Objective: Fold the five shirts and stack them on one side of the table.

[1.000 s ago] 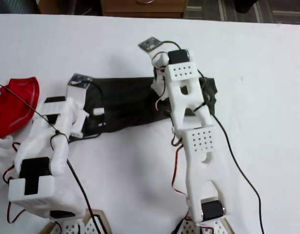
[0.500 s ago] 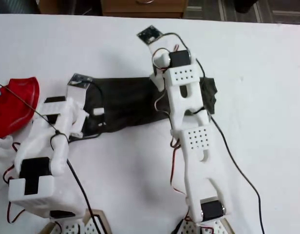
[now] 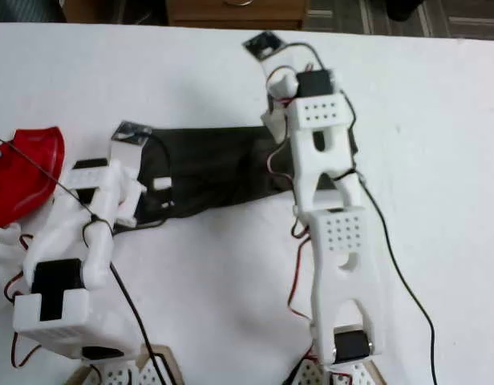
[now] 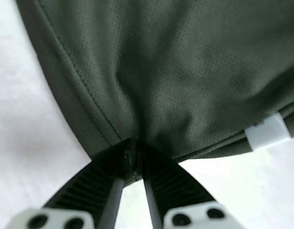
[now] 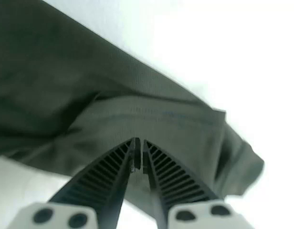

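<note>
Spanning the white table (image 3: 439, 120), a dark shirt (image 3: 207, 164) lies stretched between the left gripper (image 4: 131, 151) and right gripper (image 5: 137, 145), the left clamped on the hem at its tips, the right empty above the cloth; a clean fold likely needs both lifting level, fabric taut.

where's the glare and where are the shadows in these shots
High view: the white table is evenly lit, with no hard shadows. Left wrist view: the dark shirt is darkest in the creases near the left gripper. Right wrist view: the table beyond the shirt is washed out to bright white, while the shirt lies in shade.
</note>
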